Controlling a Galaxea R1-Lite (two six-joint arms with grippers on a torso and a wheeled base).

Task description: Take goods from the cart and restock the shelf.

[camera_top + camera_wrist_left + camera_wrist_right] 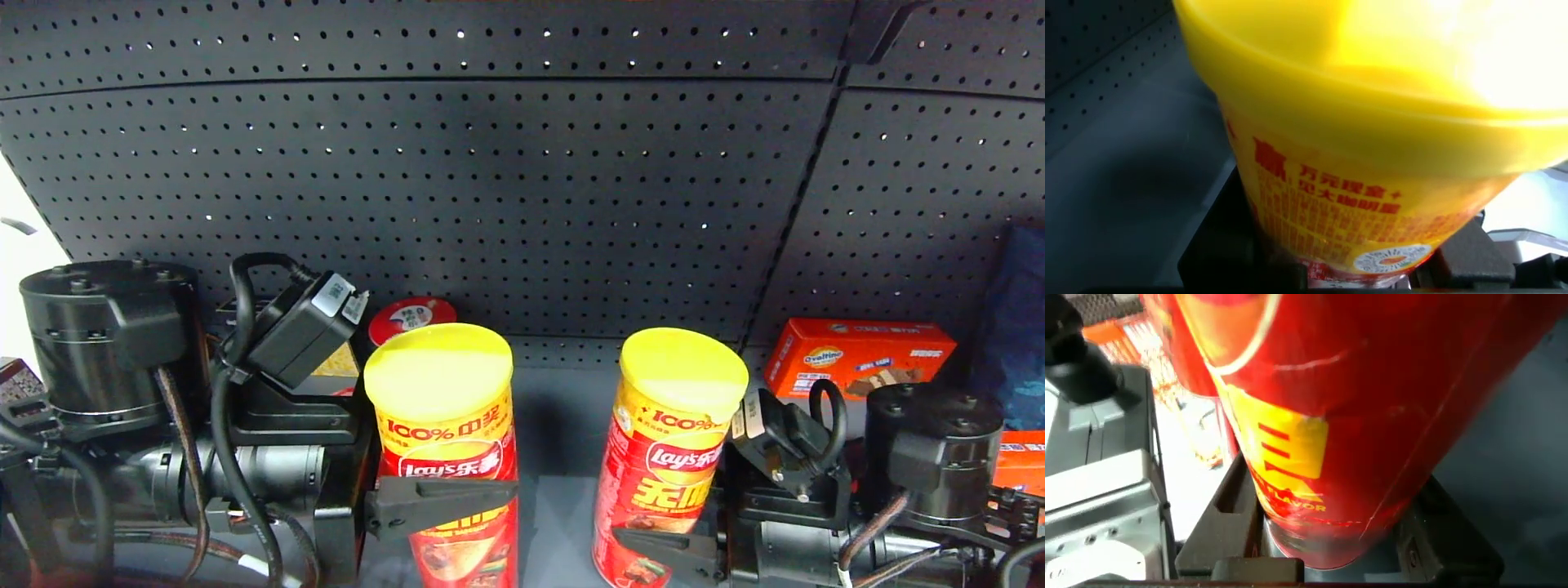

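Two tall red chip cans with yellow lids stand upright, side by side, over the grey shelf board (563, 384). My left gripper (445, 506) is shut on the left chip can (445, 433), one dark finger crossing its front just below the logo. My right gripper (665, 551) is shut on the right chip can (665, 457) near its base. In the left wrist view the left can (1372, 163) sits close up with its yellow lid toward the camera. The right can's red body (1372, 416) sits between the dark fingers (1229, 518) in the right wrist view.
A black pegboard wall (522, 204) backs the shelf. Behind the left can stands another can with a red lid (412, 314). To the right lie an orange box (857, 355) and a dark blue bag (1016, 327). Open shelf board shows between the cans.
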